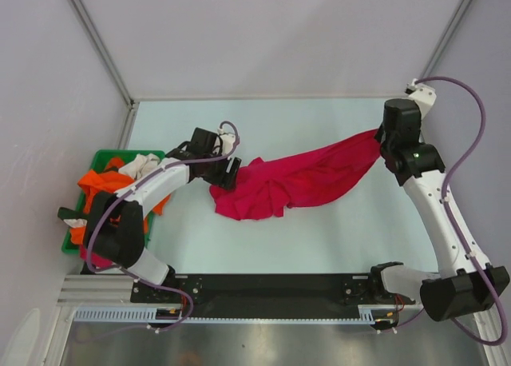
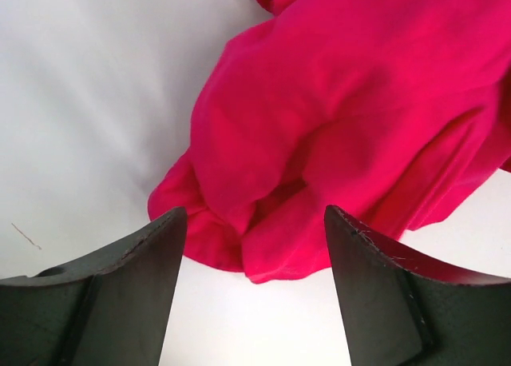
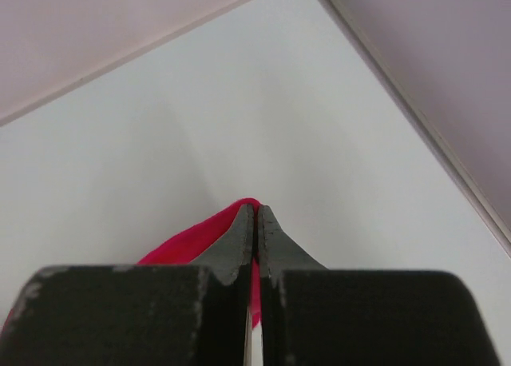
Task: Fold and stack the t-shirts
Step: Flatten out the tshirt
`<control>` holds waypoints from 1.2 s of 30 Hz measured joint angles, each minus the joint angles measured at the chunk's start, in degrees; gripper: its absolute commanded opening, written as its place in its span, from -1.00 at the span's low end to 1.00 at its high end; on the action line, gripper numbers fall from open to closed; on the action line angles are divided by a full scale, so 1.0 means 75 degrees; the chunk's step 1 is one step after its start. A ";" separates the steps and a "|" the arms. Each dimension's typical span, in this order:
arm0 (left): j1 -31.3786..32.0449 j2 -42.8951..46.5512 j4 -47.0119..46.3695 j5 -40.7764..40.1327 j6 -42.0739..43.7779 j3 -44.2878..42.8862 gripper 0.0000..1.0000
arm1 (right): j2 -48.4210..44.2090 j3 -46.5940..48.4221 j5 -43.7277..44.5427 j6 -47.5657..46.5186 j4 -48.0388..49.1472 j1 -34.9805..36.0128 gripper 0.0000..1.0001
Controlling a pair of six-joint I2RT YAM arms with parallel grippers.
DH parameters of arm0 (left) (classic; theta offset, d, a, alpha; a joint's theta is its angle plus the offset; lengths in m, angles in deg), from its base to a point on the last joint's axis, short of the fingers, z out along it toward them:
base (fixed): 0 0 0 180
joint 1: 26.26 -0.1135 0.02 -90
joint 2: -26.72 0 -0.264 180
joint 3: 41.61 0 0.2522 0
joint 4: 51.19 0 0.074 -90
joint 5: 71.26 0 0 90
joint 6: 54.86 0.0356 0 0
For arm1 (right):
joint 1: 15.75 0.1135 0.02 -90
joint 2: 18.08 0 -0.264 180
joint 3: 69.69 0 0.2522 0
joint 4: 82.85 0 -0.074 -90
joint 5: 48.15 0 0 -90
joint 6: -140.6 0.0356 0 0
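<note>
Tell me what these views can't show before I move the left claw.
- Top view: where the right claw pinches the crimson shirt is hidden under that arm's wrist; its wrist view shows only a sliver.
- Top view: the left arm covers part of the orange shirts in the green tray; their number is unclear.
- Left wrist view: the left claw is open over bunched cloth; contact, sleeves and collar cannot be told.
</note>
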 measured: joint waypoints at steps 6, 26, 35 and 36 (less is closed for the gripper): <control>0.0000 -0.0047 -0.0052 -0.0003 -0.0023 -0.0236 0.51 | -0.0364 -0.0256 -0.0023 0.0143 -0.0070 -0.0277 -1.00; 0.0898 -0.0035 -0.0055 0.0093 0.0017 -0.0259 0.36 | -0.0274 -0.0766 -0.0309 0.0353 -0.0108 0.0154 -1.00; 0.0950 0.0102 0.0388 0.0052 0.0140 0.0070 0.36 | -0.0251 -0.0883 -0.0306 0.0350 -0.0064 0.0230 -1.00; 0.0950 0.0242 0.0455 0.0009 0.0216 0.0137 0.36 | -0.0251 -0.0889 -0.0306 0.0350 -0.0064 0.0233 -1.00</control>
